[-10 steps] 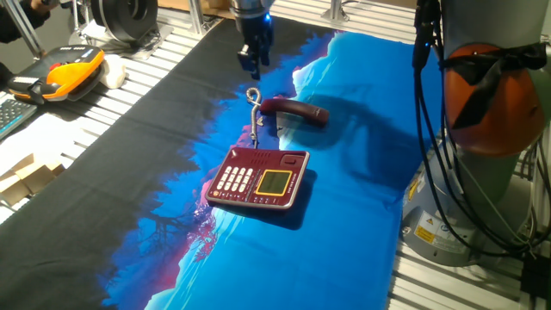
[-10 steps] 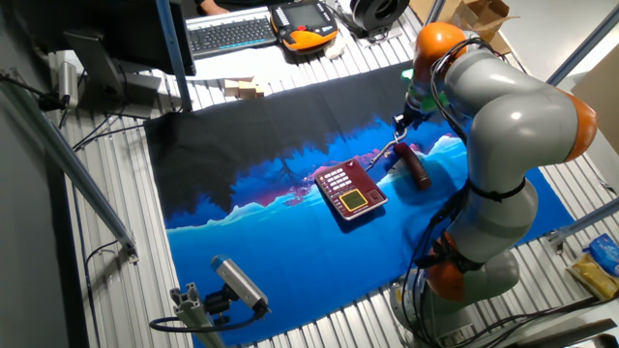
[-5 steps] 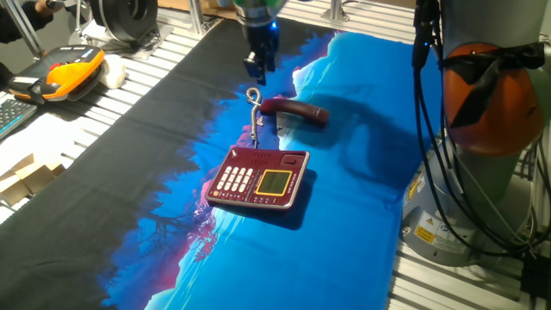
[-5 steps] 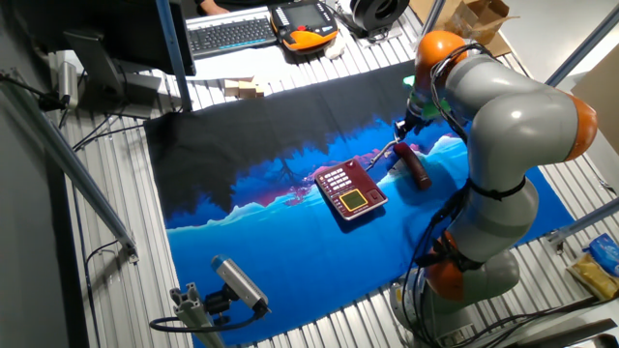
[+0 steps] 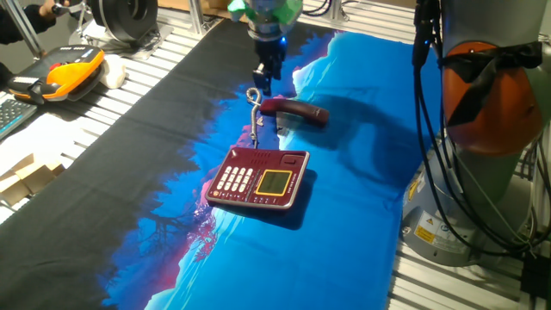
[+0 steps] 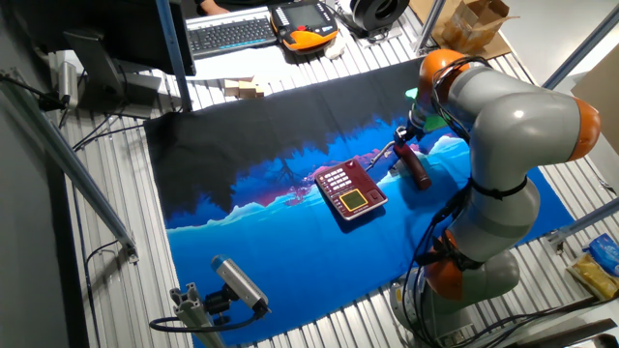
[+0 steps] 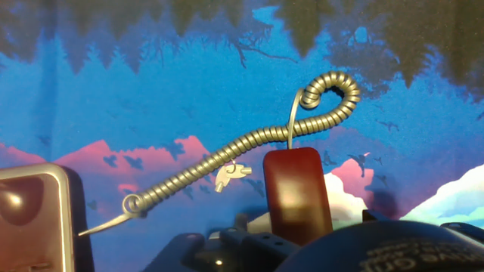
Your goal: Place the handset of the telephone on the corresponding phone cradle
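Cloth printed with a blue, pink and black landscape point(image 5: 362, 172) was spread over the slatted metal table point(image 5: 146, 60). On it, the dark red flat desk telephone point(image 5: 258, 178), with white keypad buttons and a yellow-green rectangular display, was seen lying near the middle. The slim dark red plastic handset point(image 5: 295, 111) was found on the cloth just beyond the base, apart from it and off the recessed dark red phone cradle point(image 5: 274, 155) along the base's far edge. A pale curly cord point(image 7: 249, 141) was stretched between handset and base, looped at its far end.

The two-finger gripper point(image 5: 265, 79) was held above the cloth close to the cord's loop and the near end of the handset point(image 6: 416, 168). Its jaws were spread; nothing was seen held between them. In the hand view, one rounded end of the handset point(image 7: 296, 195) was shown directly below the hand, with a corner of the telephone point(image 7: 38, 215) at the left edge.

An orange and black device point(image 5: 71, 72) was left on the table beside the cloth.
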Robot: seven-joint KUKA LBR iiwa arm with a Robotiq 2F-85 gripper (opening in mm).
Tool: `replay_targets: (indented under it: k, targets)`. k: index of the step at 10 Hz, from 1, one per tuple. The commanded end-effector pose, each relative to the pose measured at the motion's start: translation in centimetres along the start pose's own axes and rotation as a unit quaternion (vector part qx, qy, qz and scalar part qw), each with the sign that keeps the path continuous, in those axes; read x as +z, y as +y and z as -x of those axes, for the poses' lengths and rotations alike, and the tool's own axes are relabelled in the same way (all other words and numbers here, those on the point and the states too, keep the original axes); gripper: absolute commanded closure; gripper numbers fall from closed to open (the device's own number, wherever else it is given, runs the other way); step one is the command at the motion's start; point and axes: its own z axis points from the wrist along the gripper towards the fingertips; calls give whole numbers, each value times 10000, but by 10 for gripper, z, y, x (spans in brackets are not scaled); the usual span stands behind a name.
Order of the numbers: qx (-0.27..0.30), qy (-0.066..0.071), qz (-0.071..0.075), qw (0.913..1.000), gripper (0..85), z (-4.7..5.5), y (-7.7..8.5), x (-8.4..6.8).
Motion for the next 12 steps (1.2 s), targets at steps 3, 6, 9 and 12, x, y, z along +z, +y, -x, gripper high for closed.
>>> replay_targets:
  k: [3,6,9,12]
  targets:
    - [38,-71,-1,10000,170,-2,-1,3]
    - [143,56,95,9998,170,-1,-2,3]
    - [44,44,-9,10000,170,-2,-3,6]
    - [-141,51,12,9999,170,-2,-5,7]
